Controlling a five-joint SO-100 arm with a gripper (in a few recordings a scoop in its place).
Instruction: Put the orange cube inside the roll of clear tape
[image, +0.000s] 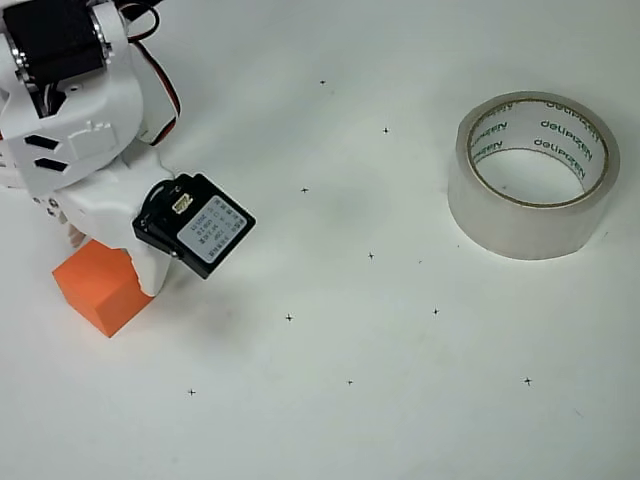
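- Overhead view: the white table (400, 420) bears a scatter of small black cross marks; nothing lies between the two task things, which sit well apart on the bare surface
- The white arm (75, 130) comes in from the upper left corner, with red and black wires at its shoulder; a black servo (195, 225) on it carries a white label whose print is too small to read
- The gripper (105, 245) is down at the orange cube (100, 288), near the left edge; one white finger lies against the cube's right side, the other is hidden beneath the arm; whether the jaws are closed on the cube I cannot tell
- The roll of clear tape (533, 175) lies flat at the upper right, hole upward; its tan core shows green "deli" lettering, repeated round the inside; the hole holds nothing but table surface
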